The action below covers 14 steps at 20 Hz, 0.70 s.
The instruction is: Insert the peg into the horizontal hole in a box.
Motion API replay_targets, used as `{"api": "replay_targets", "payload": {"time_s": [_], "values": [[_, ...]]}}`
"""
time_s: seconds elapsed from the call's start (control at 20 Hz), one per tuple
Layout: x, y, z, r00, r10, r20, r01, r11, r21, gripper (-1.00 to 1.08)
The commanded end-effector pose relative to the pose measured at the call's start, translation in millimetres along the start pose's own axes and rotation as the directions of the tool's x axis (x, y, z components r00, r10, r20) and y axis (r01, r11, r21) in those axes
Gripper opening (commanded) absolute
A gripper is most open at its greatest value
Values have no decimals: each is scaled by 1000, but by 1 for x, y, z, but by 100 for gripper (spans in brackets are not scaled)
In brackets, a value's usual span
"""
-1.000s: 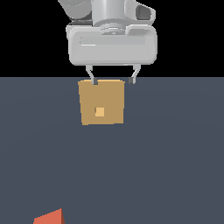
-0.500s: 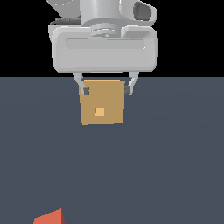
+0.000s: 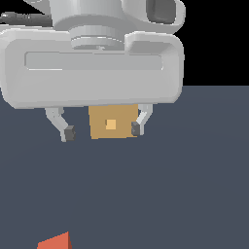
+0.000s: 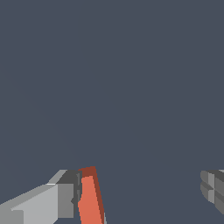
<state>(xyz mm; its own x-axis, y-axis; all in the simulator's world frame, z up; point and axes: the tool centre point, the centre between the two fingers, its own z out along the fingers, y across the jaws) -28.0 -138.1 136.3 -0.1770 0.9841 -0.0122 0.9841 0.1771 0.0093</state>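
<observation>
The tan box (image 3: 124, 115) stands at the back, its top hidden by my hand, with the lighter square hole (image 3: 111, 124) in its facing side. The red-orange peg (image 3: 56, 241) lies on the dark floor at the bottom of the exterior view, left of centre, cut off by the frame edge. My gripper (image 3: 102, 131) is open and empty, hanging in front of the box and well above the peg. In the wrist view the peg (image 4: 89, 199) shows between the jaws, close to one finger (image 4: 65, 200); the other finger (image 4: 213, 188) is far from it.
The dark grey floor (image 3: 194, 194) spreads around the box and peg. Nothing else shows on it. My large grey hand body (image 3: 92, 68) fills the upper part of the exterior view.
My hand has come toward the camera and down, growing much larger in the exterior view and shifting to its left. It now hides the box's top. The jaws stay open.
</observation>
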Motion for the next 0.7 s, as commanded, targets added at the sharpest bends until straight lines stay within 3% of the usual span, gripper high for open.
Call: {"api": "replay_targets", "payload": {"time_s": [0.0,0.65], "values": [[-22,-8,9,1000,-23,-1,23,1000,1,100],[-136,-35,53,990,-138,-10,138,990,5,100]]}}
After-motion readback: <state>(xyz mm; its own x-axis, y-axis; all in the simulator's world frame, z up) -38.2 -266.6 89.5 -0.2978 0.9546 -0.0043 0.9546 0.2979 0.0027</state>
